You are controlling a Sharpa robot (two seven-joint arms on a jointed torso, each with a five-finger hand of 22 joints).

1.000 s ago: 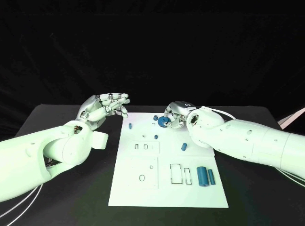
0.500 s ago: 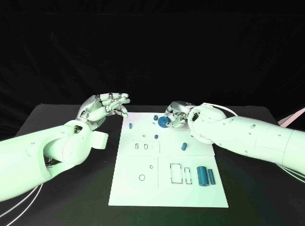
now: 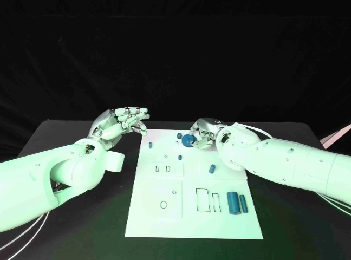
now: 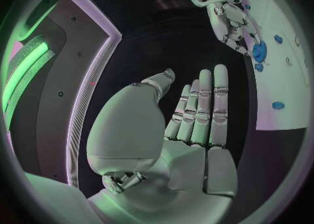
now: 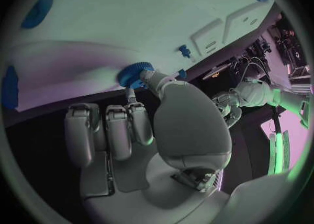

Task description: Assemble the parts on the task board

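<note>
The white task board point(image 3: 195, 216) lies in the middle of the black table. At its far edge a blue round part point(image 3: 189, 140) sits on the board, and my right hand point(image 3: 207, 132) pinches it between the thumb and a finger. The right wrist view shows the thumb tip on this blue round part point(image 5: 134, 75), with the other fingers point(image 5: 108, 130) curled below it. My left hand point(image 3: 122, 122) hovers off the board's far left corner, holding nothing. Its fingers point(image 4: 199, 109) are straight and side by side. Beyond them, my right hand point(image 4: 229, 17) is on the round part point(image 4: 259, 52).
Small blue pegs point(image 3: 150, 145) point(image 3: 179, 157) stand on the board's far half, and a short blue piece point(image 3: 212, 168) lies near its right edge. Two blue cylinders point(image 3: 232, 202) lie side by side at the near right. Cut-out slots point(image 3: 202, 199) mark the board's middle.
My right forearm has shifted slightly while its hand stays on the blue round part. The left hand has not moved.
</note>
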